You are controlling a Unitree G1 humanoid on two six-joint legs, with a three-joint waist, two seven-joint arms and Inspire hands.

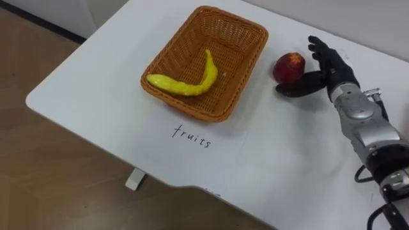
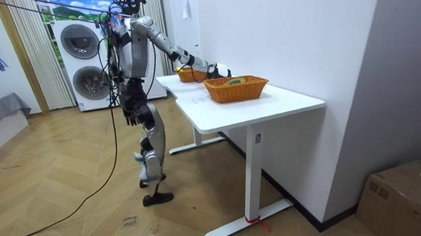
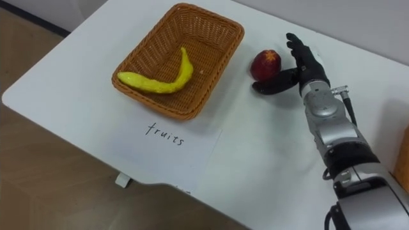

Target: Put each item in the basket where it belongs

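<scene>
With the banana (image 1: 185,88) lying in the fruit basket (image 1: 217,116), the right hand (image 1: 329,73) sits just right of that basket, fingers spread open beside the red fruit (image 1: 289,67), gripping nothing yet; closing and lifting it in likely comes next.

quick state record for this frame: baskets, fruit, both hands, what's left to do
table: white table, robot stands at its long front side
basket: wicker basket, paper label lying in front of it
in basket: banana
loose fruit: red apple on the table, just right of the basket
right hand: right hand open beside the apple, thumb low by its near side; not yet lifted
left hand: left hand hangs at the robot's side
second basket: second basket further along the table, contents unclear
left to do: apple into the wicker basket
</scene>
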